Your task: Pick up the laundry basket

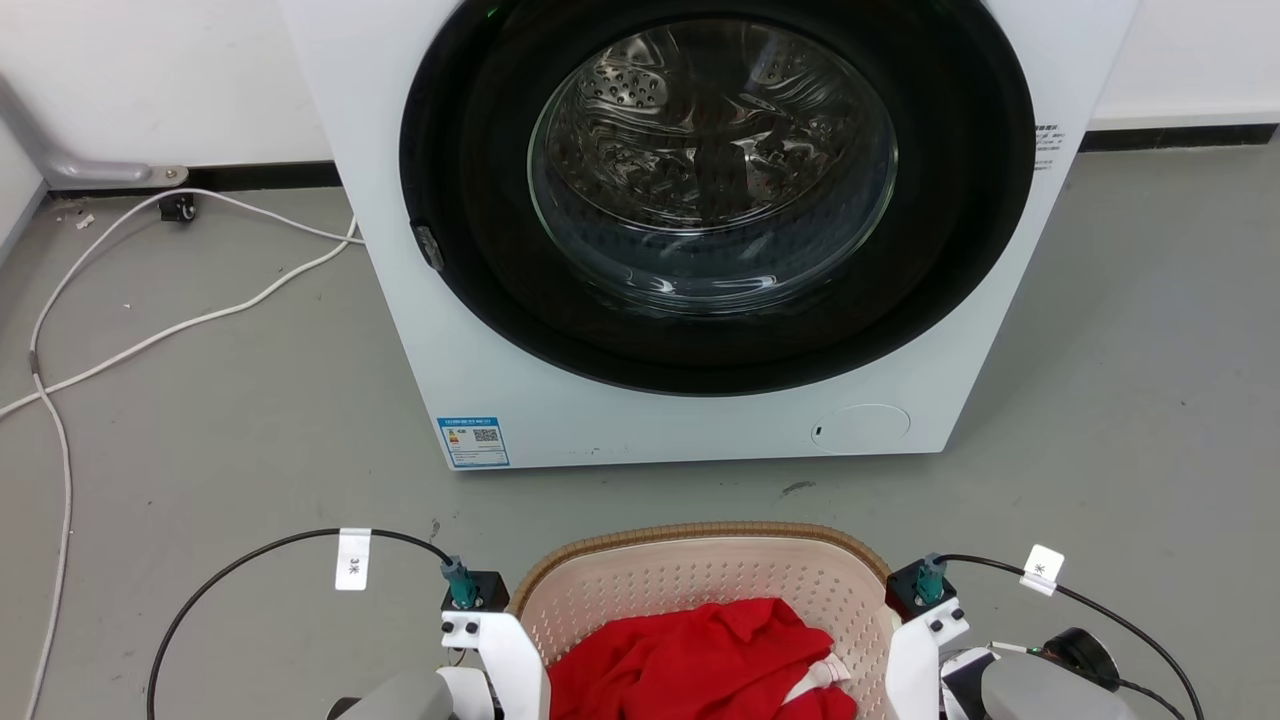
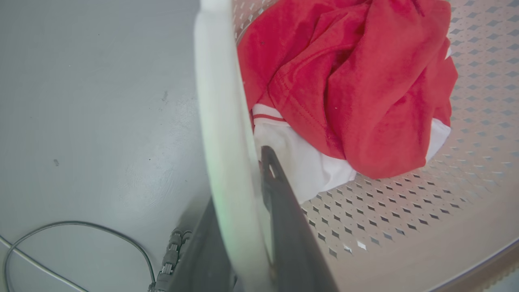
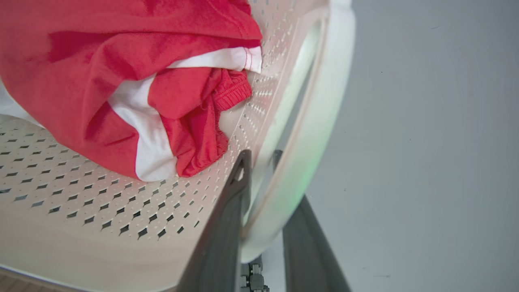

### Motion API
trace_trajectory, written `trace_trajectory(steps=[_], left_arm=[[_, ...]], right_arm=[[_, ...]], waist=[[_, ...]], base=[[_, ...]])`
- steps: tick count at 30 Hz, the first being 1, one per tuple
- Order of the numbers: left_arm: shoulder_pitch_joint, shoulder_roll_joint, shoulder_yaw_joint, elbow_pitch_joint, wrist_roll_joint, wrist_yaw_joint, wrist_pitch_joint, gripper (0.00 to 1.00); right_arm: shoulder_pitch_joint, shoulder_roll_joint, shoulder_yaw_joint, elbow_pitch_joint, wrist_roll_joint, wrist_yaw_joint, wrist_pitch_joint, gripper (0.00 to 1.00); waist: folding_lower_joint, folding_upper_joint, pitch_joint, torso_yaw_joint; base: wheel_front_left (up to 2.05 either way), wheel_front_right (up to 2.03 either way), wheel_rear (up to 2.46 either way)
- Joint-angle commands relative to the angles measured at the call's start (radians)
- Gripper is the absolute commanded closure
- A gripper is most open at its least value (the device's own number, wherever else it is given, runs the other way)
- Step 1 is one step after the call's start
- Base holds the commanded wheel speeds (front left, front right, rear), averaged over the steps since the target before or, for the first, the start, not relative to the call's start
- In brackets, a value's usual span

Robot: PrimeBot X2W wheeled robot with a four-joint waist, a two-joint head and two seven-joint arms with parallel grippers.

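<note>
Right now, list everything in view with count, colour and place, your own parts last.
washer: one, white, dark-ringed glass door, on the floor ahead.
laundry basket: one, cream, brown rim, before the washer.
clothes: one bundle, red and white, in the basket.
floor cables: white, left of the washer.
left gripper: one, dark fingers pressed either side of the white left handle.
right gripper: one, dark fingers pressed either side of the white right handle.

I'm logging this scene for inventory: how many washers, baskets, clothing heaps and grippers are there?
washer: 1
laundry basket: 1
red-and-white clothing heap: 1
grippers (left gripper, right gripper): 2
Total: 5
</note>
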Motion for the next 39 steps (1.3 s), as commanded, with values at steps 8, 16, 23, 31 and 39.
trace_trajectory(steps=[8,16,23,31,39], left_arm=[[-0.023,-0.027,-0.013,-0.019,-0.019,-0.019,0.006,1.0],[-0.024,-0.026,-0.022,-0.02,-0.028,-0.019,0.01,1.0],[-0.026,-0.024,-0.03,-0.022,-0.038,-0.019,0.01,1.0],[-0.027,-0.024,-0.038,-0.024,-0.049,-0.019,0.012,1.0],[-0.029,-0.023,-0.047,-0.022,-0.058,-0.019,0.008,1.0]], right_arm=[[-0.008,0.019,0.008,-0.016,0.005,0.004,0.004,1.0],[-0.006,0.019,0.009,-0.019,0.006,0.004,0.008,1.0],[-0.007,0.018,0.01,-0.019,0.006,0.004,0.011,1.0],[-0.004,0.018,0.01,-0.023,0.003,0.004,0.012,1.0],[-0.001,0.018,0.01,-0.024,-0.002,0.004,0.014,1.0]], waist=[[0.0,-0.0001,-0.002,0.001],[0.0,-0.0001,-0.002,0.002],[0.0,-0.0001,-0.001,0.002],[0.0,-0.0001,-0.002,0.002],[0.0,-0.0001,-0.003,0.002]], base=[[0.0,0.0,0.0],[0.0,0.0,0.0],[0.0,0.0,0.0],[0.0,0.0,0.0],[0.0,0.0,0.0]])
